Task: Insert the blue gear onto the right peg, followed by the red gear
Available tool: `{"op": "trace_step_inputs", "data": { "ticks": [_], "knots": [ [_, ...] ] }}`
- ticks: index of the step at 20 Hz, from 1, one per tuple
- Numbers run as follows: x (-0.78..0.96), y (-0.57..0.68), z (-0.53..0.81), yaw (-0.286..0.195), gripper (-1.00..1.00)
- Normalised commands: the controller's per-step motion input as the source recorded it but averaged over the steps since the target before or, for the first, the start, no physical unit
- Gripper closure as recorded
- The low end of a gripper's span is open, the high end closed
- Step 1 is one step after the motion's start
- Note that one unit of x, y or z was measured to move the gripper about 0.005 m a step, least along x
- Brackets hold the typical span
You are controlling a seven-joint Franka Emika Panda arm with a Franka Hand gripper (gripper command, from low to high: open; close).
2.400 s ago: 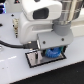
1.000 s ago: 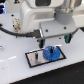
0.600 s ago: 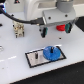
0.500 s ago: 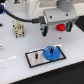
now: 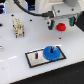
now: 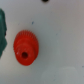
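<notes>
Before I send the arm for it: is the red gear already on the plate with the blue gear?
No: the red gear lies on the white table, apart from the plate, where only the blue gear sits.

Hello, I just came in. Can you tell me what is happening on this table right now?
A single robot arm is working on a gear assembly. The blue gear already sits on the black-rimmed plate, apparently over a peg. The arm's gripper is above the red gear, which lies on the white table beyond the plate. The wrist view looks straight down at it. The gripper is open.
</notes>
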Motion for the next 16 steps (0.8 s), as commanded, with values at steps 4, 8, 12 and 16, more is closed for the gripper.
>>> {"op": "trace_step_inputs", "data": {
  "ticks": [4,8,12,16],
  "knots": [
    [-0.40,0.33,-0.12,0.000,-1.00],
    [-0.33,0.32,-0.21,0.000,-1.00],
    [-0.31,0.18,-0.32,0.000,-1.00],
    [-0.35,0.03,-0.37,0.000,-1.00]
  ]
}}
